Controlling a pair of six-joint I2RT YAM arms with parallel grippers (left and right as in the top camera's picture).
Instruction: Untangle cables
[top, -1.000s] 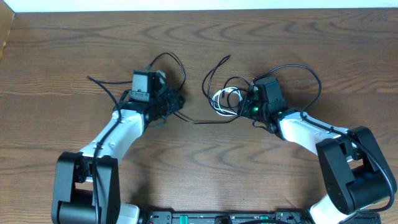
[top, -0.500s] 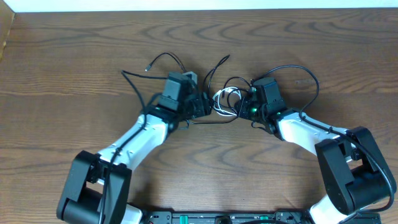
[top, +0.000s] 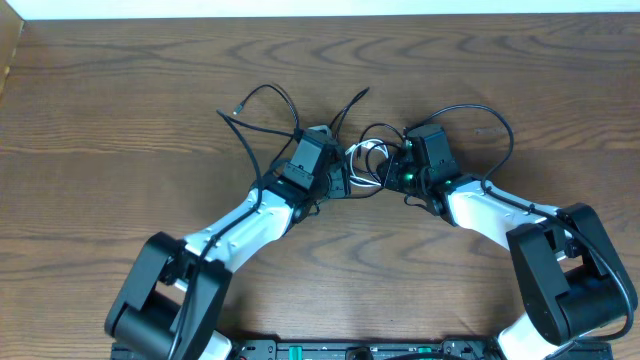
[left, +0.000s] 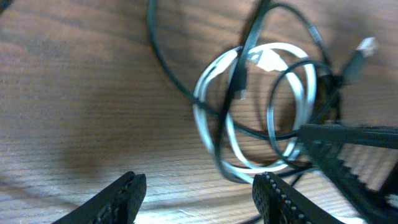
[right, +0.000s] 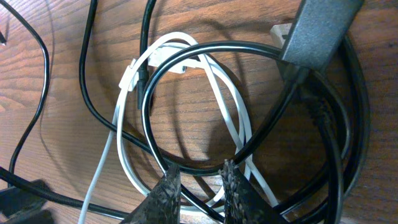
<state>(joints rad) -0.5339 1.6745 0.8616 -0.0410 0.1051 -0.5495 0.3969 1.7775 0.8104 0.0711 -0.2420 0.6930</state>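
The tangle lies mid-worktop between your two arms. The white cable (top: 362, 158) is coiled in loops, and the black cable (top: 272, 89) threads through them and trails off toward the far left. Your left gripper (left: 199, 200) hovers just short of the coil with its jaws released, only bare wood between them. Your right gripper (right: 199, 190) sits at the coil's edge with its jaws a narrow gap apart. A black strand crosses there, and you cannot tell whether it is pinched or merely passing under.

Judging from this, the step in hand is to take one cable on each side and draw them apart. Pick single strands. The right wrist view shows black and white crossing at several spots, so a grab at a crossing would likely catch both. Aim the left jaws at a stretch of white with no black over it, on the coil's outer curve. Pull slowly and low along the wood, and watch for a loop tightening instead of sliding free. The two grippers are near each other on either side of the coil, so mind the fingers meeting.

The worktop (top: 100, 100) is brown wood grain, flat and matte. The arms' own thicker wires (top: 505, 130) arc above it, so keep them out of the coil. A pale strip (top: 300, 6) runs past its far edge; what it is cannot be told.
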